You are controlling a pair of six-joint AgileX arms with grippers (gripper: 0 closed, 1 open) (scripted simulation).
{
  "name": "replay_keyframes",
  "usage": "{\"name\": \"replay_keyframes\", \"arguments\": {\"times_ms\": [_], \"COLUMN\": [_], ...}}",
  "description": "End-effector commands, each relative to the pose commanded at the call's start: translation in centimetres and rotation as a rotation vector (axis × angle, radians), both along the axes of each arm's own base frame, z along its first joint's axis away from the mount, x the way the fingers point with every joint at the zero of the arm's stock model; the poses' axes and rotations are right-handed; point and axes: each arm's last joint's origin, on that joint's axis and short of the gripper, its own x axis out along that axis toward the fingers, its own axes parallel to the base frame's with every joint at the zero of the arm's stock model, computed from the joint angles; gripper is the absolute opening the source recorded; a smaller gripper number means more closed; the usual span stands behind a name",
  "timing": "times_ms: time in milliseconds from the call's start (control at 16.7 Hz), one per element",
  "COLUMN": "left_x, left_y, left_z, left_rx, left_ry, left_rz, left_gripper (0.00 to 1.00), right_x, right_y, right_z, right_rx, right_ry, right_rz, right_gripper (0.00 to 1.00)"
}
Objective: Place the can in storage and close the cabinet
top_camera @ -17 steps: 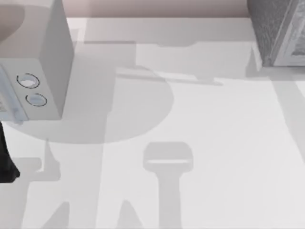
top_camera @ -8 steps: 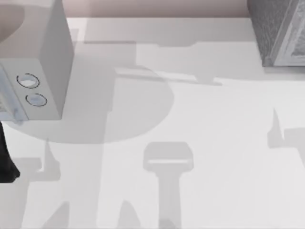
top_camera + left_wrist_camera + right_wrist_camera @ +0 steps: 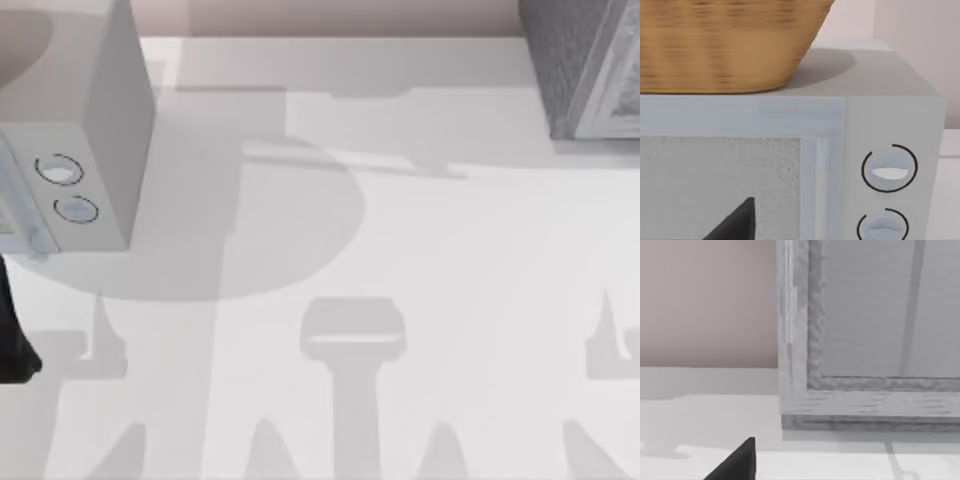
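Note:
The can is out of view. The grey cabinet stands at the table's far right corner. In the right wrist view its framed front panel is close ahead, and a dark part of my right gripper points toward its lower edge. At the table's left edge my left arm shows as a dark shape below the white box appliance. A dark part of my left gripper sits just in front of that appliance's door window.
A woven basket rests on top of the white appliance, whose two round dials sit right of the door. The white table carries arm and camera shadows. A pinkish wall runs behind the cabinet.
The right arm's shadow has slid across the table's right side toward the front edge. The left arm and the appliance have not moved.

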Motion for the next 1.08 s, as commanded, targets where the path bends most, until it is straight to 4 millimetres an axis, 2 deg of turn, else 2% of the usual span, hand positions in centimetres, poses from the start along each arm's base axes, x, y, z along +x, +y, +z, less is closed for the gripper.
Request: {"name": "replay_keyframes", "arguments": {"times_ms": [120, 480, 780, 1080], "left_x": [0.0, 0.0, 0.0, 0.0], "left_y": [0.0, 0.0, 0.0, 0.0], "left_z": [0.0, 0.0, 0.0, 0.0], "left_rx": [0.0, 0.0, 0.0, 0.0], "left_ry": [0.0, 0.0, 0.0, 0.0], "left_rz": [0.0, 0.0, 0.0, 0.0], "left_gripper": [1.0, 1.0, 1.0, 1.0], "right_x": [0.0, 0.1, 0.5, 2.6], "right_y": [0.0, 0.0, -0.7, -3.0], "right_z": [-0.7, -0.7, 1.5, 3.3], "right_rx": [0.003, 0.002, -0.004, -0.016], "right_ry": [0.003, 0.008, -0.06, -0.053], "right_rz": [-0.003, 0.001, 0.004, 0.003], "right_gripper": [1.0, 1.0, 1.0, 1.0]}}
